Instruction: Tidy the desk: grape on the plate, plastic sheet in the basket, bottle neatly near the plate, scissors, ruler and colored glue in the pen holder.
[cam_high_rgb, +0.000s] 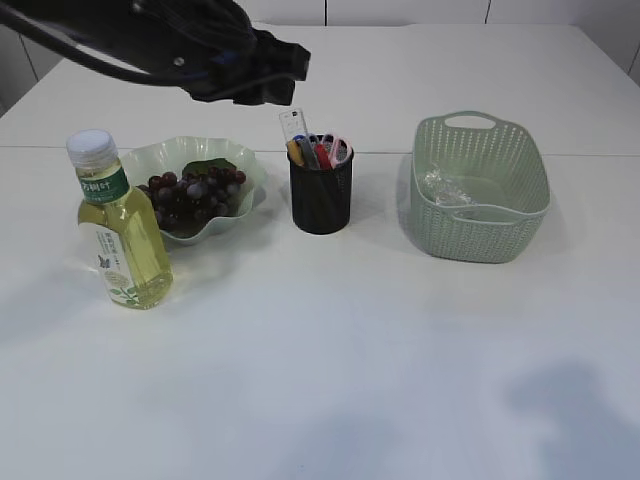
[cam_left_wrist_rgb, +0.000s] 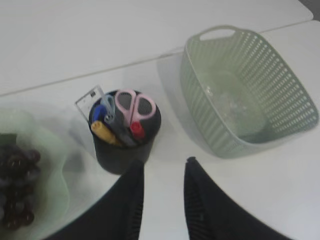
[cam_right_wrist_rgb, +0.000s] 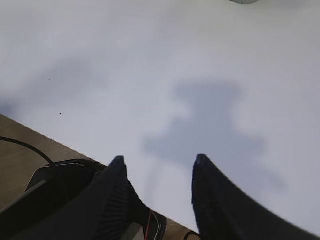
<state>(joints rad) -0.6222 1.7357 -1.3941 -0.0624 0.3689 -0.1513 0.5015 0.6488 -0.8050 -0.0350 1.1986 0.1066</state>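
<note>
The left gripper (cam_left_wrist_rgb: 162, 167) hangs above the table with its jaws apart and nothing between them, just above and left of the pen holder (cam_high_rgb: 321, 195) in the exterior view. In its wrist view the black mesh holder (cam_left_wrist_rgb: 122, 150) stands just past the fingertips (cam_left_wrist_rgb: 136, 172). In the holder are pink-handled scissors (cam_left_wrist_rgb: 135, 106), a clear ruler (cam_left_wrist_rgb: 89, 98) leaning at the left edge, and glue sticks in yellow (cam_left_wrist_rgb: 102, 131), blue (cam_left_wrist_rgb: 97, 114) and red (cam_left_wrist_rgb: 137, 130).

The right gripper (cam_right_wrist_rgb: 157, 165) is seen only in its own wrist view, jaws spread and empty, over bare table (cam_right_wrist_rgb: 175, 65) near the table's edge.

Left of the holder, the pale green wavy plate (cam_high_rgb: 140, 160) carries a bunch of dark grapes (cam_high_rgb: 195, 195) with a green leaf. The bottle (cam_high_rgb: 120, 230), filled with yellowish liquid and white-capped, stands upright just in front of the plate's left side; whether they touch is unclear.

Right of the holder, well apart, sits the green perforated basket (cam_high_rgb: 505, 215). The crumpled clear plastic sheet (cam_high_rgb: 445, 188) lies on its floor, toward the left wall.
</note>
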